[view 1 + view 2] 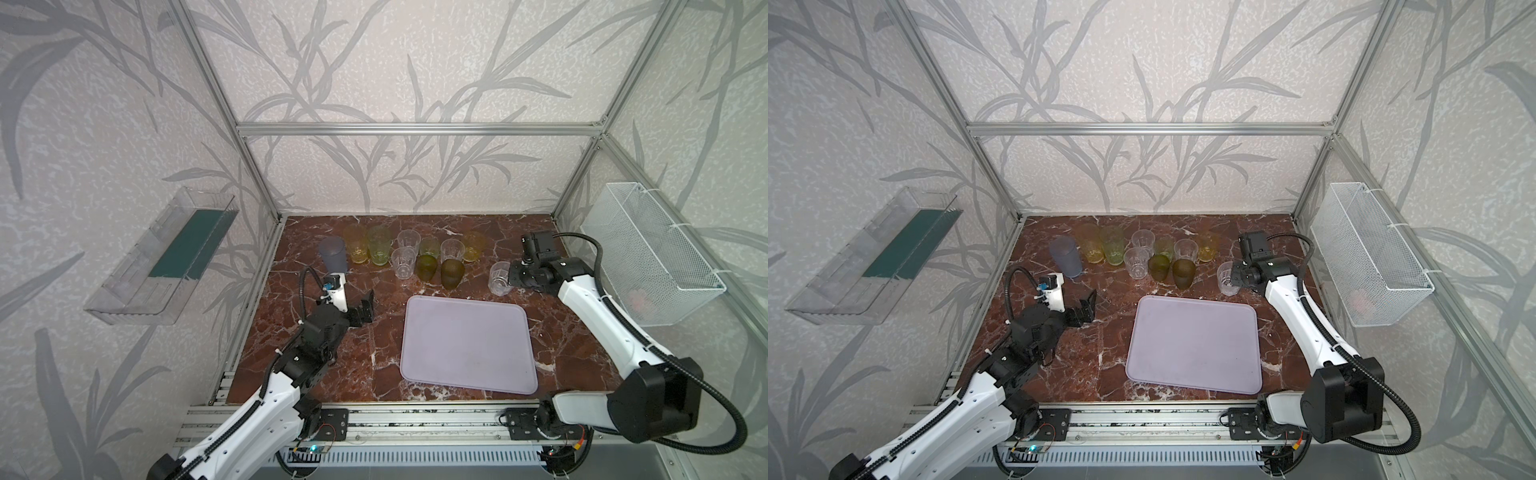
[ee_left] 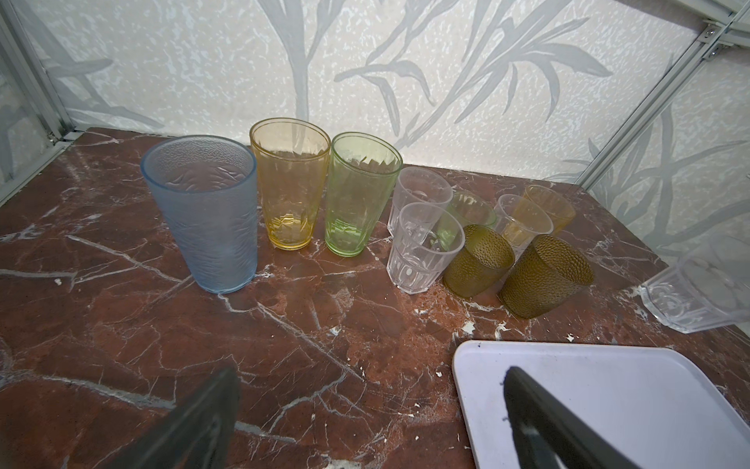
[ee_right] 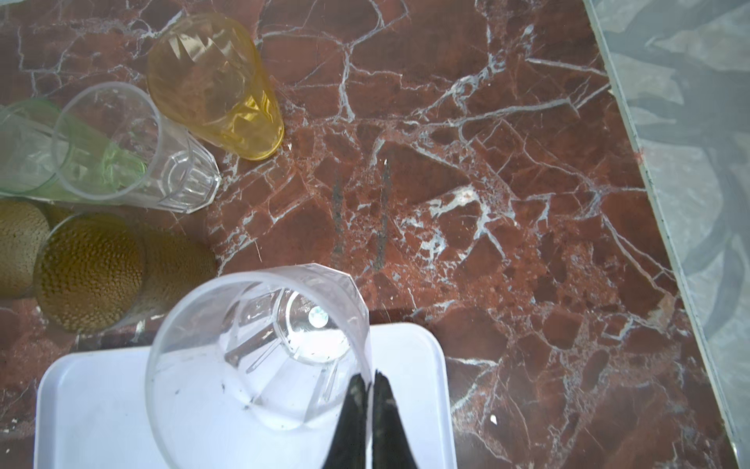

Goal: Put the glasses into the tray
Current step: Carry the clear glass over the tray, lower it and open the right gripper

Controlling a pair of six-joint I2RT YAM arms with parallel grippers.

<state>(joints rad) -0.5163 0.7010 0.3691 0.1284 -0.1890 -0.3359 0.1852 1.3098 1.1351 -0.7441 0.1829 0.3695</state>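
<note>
Right gripper (image 3: 367, 381) pinches clear tumbler's (image 3: 259, 349) rim, seemingly over the tray's (image 3: 93, 406) edge.

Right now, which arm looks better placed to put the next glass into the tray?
The right arm. The right gripper is shut on the wall of the clear tumbler, close beside the tray. The left gripper hangs open and empty over the table.

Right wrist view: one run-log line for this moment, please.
right gripper: shut on clear glass rim | left gripper: open, empty | tray: empty
</note>
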